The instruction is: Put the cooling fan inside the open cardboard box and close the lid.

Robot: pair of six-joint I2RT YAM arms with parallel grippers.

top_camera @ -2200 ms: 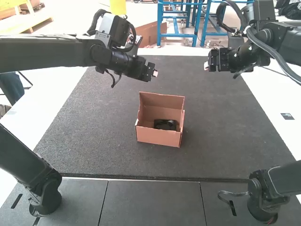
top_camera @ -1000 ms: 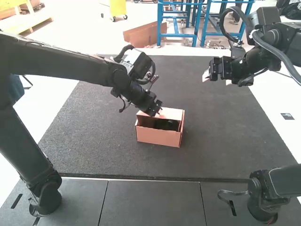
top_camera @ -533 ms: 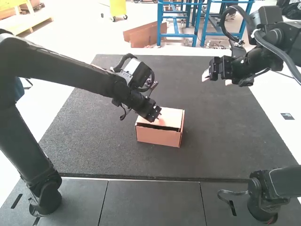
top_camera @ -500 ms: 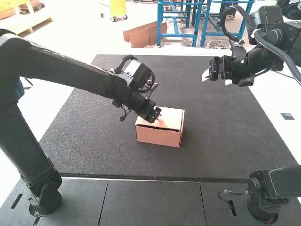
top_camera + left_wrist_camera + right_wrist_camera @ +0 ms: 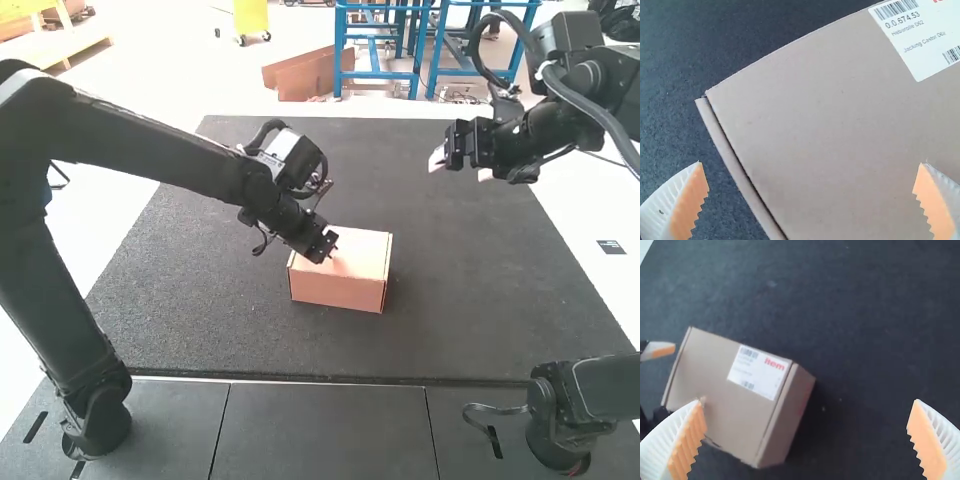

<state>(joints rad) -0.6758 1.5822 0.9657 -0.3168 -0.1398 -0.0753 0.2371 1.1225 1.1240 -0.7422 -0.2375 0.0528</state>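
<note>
cardboard box [image 5: 340, 270]: sits upright near the middle of the black mat [image 5: 480, 290], skewed a little against the mat's edges. Same box in the left wrist view [image 5: 830, 125] and right wrist view [image 5: 735, 395].
lid [image 5: 352, 243]: down flat over the top, box reads as closed. One side edge shows a thin cardboard lip running along it.
contents: covered by the lid, can't tell.
label [image 5: 920, 35]: white sticker on the lid, near a corner; also seen from the right wrist [image 5: 757, 372].
left pincer [image 5: 324, 244]: at the lid's left rear corner, right on top of the box, arm coming in from the left. Fingers spread wide with nothing between them [image 5: 809, 167]. One orange pad is over the mat just off the box edge, the other is over the lid. Contact with the lid: can't tell.
left fingertip [image 5: 657, 350]: from the right wrist, its orange tip shows just beside the box's edge.
right pincer [image 5: 458, 160]: up over the far right of the mat, well apart from the box, holding nothing. Fingers spread wide [image 5: 807, 405], box and bare mat below them.
surface [image 5: 590, 215]: pale top carrying the mat, showing along the right side.
</note>
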